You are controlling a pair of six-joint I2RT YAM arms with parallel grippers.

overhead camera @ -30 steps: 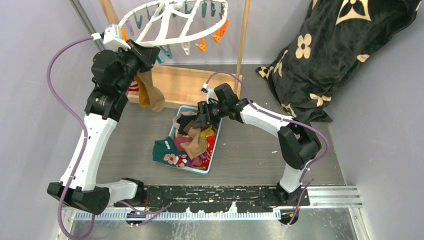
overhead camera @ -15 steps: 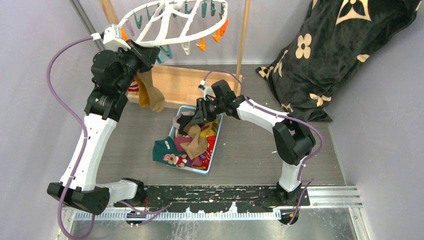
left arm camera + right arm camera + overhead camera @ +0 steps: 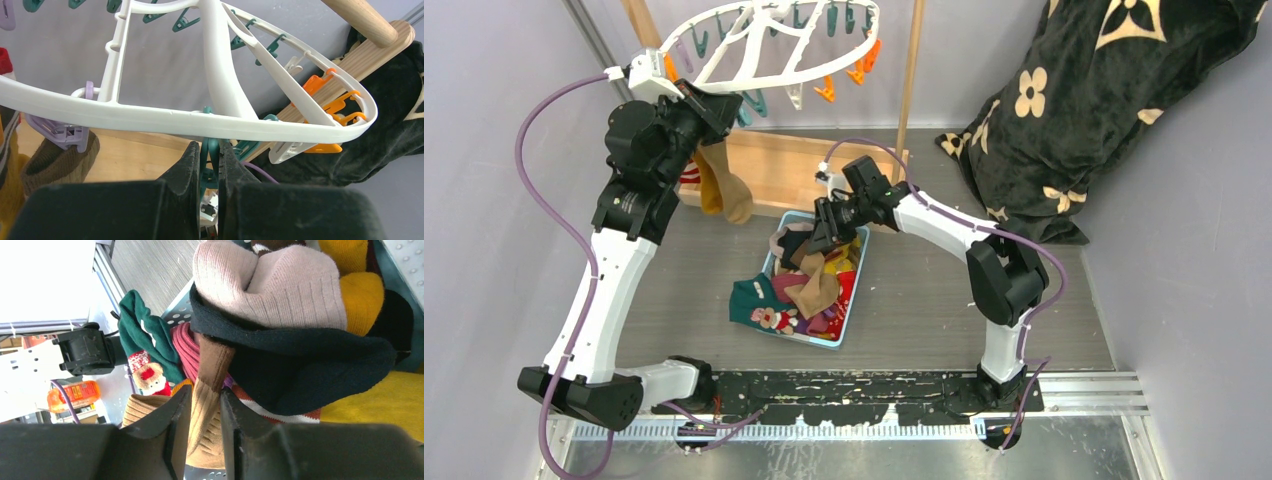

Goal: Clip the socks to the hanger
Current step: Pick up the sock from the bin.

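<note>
Tan sock (image 3: 204, 425) sits pinched in right hand (image 3: 205, 395), teal clip (image 3: 210, 175) in left hand (image 3: 209, 152).

The hanger (image 3: 150, 120) is cut off at the left wrist view's edges.

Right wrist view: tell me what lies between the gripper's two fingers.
A tan-brown ribbed sock runs between the right gripper fingers, its far end tucked under a black sock. The right wrist view shows this.

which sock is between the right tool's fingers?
The tan-brown ribbed sock, caught in the right tool; the black sock and pink sock lie outside it.
</note>
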